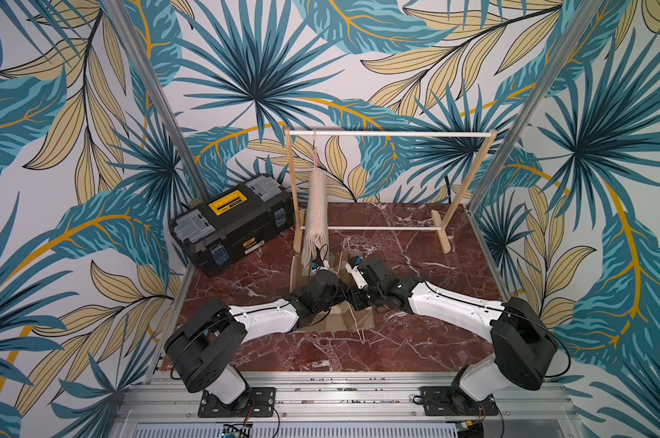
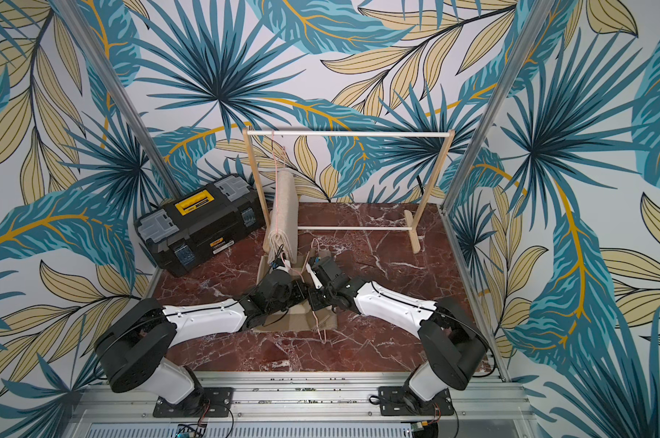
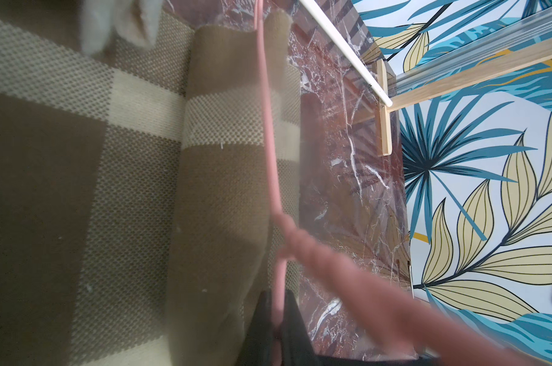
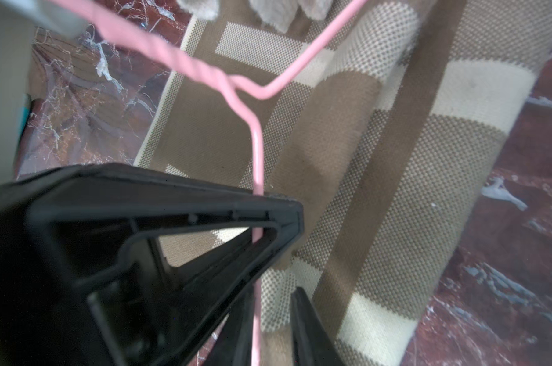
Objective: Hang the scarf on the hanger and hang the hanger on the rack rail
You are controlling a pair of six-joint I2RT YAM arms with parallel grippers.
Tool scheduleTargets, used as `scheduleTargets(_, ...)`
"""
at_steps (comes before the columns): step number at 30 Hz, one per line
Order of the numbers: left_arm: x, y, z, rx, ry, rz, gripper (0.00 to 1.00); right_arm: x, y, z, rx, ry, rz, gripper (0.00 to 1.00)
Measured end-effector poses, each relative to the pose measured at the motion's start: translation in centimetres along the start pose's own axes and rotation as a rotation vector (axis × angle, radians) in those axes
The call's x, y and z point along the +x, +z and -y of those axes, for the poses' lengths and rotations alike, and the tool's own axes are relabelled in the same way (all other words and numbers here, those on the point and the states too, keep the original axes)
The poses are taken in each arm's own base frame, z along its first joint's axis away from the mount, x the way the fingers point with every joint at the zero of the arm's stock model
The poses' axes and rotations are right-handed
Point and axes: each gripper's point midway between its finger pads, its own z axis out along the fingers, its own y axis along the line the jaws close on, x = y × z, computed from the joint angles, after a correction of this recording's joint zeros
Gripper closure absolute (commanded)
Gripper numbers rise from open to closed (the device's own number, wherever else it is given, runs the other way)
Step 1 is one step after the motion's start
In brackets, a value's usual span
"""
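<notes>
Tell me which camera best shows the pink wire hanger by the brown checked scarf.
The right wrist view: the pink wire hanger is sharp, twisted neck and shoulder bend, against the brown checked scarf. The left wrist view shows the twisted neck blurred, with two wire arms; both top views, thin pink lines.

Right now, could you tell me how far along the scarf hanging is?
Done: a beige scarf already hangs on the wooden rack. In hand: the left gripper is shut on a pink wire hanger over the checked scarf; the right gripper straddles the wire, jaws not closed on it. Left: the checked scarf lies on the marble table, not yet on the hanger.
</notes>
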Motion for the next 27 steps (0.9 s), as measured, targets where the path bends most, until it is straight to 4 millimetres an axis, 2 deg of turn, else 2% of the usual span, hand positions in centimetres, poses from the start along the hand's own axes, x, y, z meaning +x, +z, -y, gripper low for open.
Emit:
scheduleTargets(7, 0.1, 0.0, 0.6, 0.015, -0.002, -0.002, 1.00, 0.3, -1.4, -0.4, -0.005, -0.007, 0.025, 0.70)
scheduleTargets(18, 0.1, 0.0, 0.6, 0.017, -0.024, -0.002, 1.00, 0.7, 0.2, 0.0, 0.011, -0.005, 0.021, 0.72)
scheduleTargets(23, 0.0, 0.1, 0.7, 0.017, -0.035, 0.002, 1.00, 0.5, 0.2, 0.0, 0.013, -0.007, 0.030, 0.78)
scheduleTargets(27, 0.0, 0.3, 0.7, 0.020, -0.042, 0.002, 1.00, 0.6, 0.7, 0.1, 0.022, -0.003, 0.032, 0.88)
